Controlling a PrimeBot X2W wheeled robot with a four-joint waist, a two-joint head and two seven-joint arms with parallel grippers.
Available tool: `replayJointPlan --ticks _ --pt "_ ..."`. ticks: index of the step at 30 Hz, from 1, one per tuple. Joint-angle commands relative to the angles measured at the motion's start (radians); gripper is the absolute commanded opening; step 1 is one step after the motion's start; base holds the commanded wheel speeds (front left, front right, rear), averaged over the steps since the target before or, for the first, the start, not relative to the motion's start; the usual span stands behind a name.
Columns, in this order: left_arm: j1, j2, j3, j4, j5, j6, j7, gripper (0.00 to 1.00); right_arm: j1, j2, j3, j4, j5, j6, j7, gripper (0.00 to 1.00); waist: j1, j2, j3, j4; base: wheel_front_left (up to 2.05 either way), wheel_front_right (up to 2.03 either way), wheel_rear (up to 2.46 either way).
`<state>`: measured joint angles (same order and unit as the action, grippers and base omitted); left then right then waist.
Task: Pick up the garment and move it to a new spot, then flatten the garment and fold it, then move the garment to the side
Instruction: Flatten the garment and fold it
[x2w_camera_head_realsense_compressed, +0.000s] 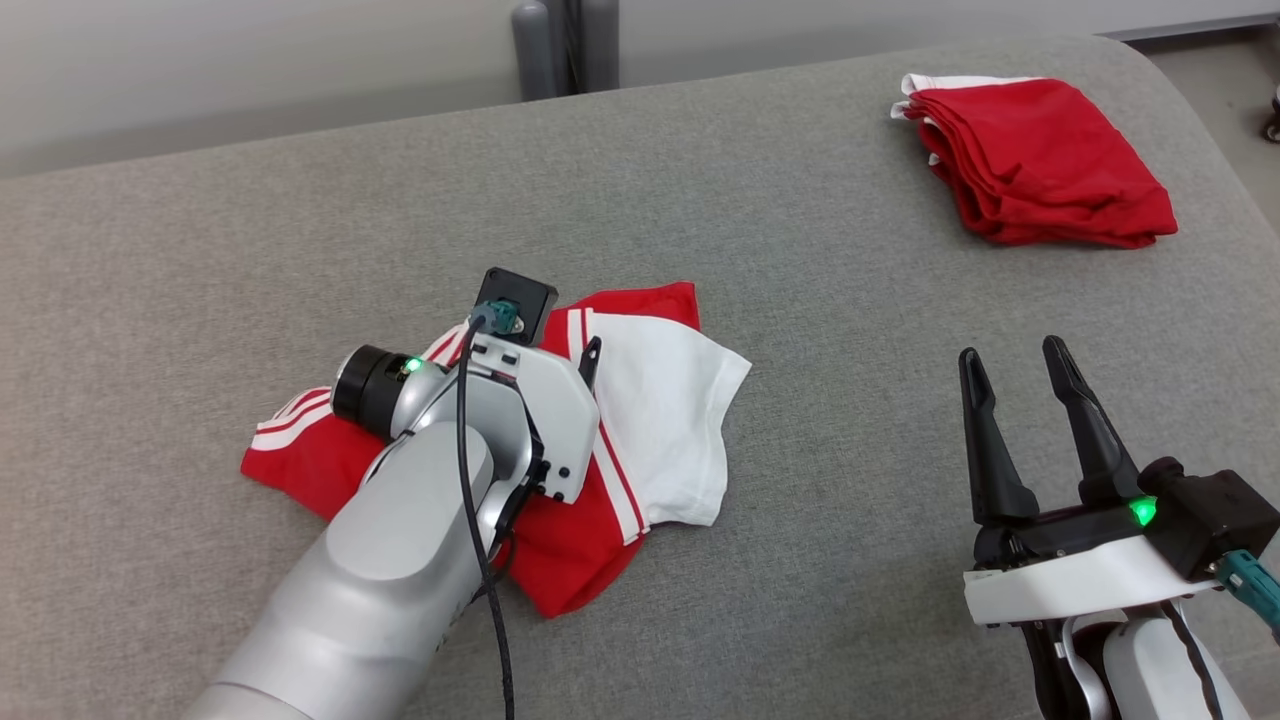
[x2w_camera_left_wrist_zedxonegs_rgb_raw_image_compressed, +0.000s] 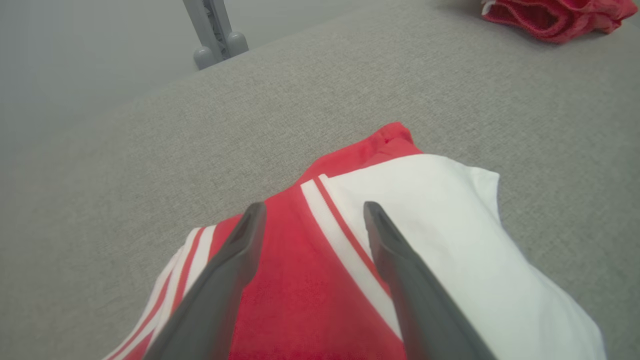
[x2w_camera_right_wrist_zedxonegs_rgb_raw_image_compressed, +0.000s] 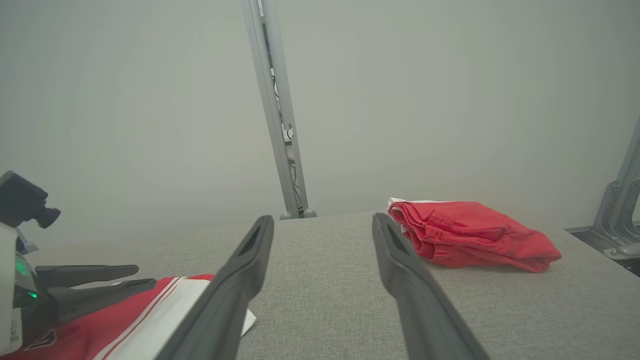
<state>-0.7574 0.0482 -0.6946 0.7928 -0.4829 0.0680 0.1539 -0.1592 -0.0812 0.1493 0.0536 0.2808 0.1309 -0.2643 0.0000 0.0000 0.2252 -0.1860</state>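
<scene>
The garment (x2w_camera_head_realsense_compressed: 660, 420) is a crumpled red and white piece with white stripes, lying at the middle left of the grey table (x2w_camera_head_realsense_compressed: 800, 250). My left gripper (x2w_camera_head_realsense_compressed: 585, 360) hovers right over it, open, with nothing between its fingers. In the left wrist view both fingers of that gripper (x2w_camera_left_wrist_zedxonegs_rgb_raw_image_compressed: 314, 207) straddle a red panel of the garment (x2w_camera_left_wrist_zedxonegs_rgb_raw_image_compressed: 450, 225). My right gripper (x2w_camera_head_realsense_compressed: 1012, 352) stands open and empty at the lower right, well clear of the garment. The right wrist view has the garment (x2w_camera_right_wrist_zedxonegs_rgb_raw_image_compressed: 150, 310) at lower left, with the left gripper (x2w_camera_right_wrist_zedxonegs_rgb_raw_image_compressed: 144, 277) just above it.
A folded stack of red clothes (x2w_camera_head_realsense_compressed: 1040, 160) lies at the table's far right corner, also in the wrist views (x2w_camera_left_wrist_zedxonegs_rgb_raw_image_compressed: 555, 17) (x2w_camera_right_wrist_zedxonegs_rgb_raw_image_compressed: 470, 235). A grey post (x2w_camera_head_realsense_compressed: 565, 45) rises behind the far edge. Bare grey cloth lies between the garment and the stack.
</scene>
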Motion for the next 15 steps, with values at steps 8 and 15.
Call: replayJointPlan --ticks 8,15 --pt "-0.08 0.005 -0.14 0.067 -0.091 0.065 0.038 0.98 -0.032 0.003 0.012 0.008 0.003 0.0 -0.001 1.0 0.0 0.0 0.029 -0.039 0.0 0.0 0.0" --pt "-0.105 0.005 -0.206 0.126 -0.109 0.073 0.039 0.03 -0.038 -0.002 0.005 0.001 0.004 0.0 -0.001 1.0 0.0 0.0 0.042 -0.043 0.0 0.0 0.0"
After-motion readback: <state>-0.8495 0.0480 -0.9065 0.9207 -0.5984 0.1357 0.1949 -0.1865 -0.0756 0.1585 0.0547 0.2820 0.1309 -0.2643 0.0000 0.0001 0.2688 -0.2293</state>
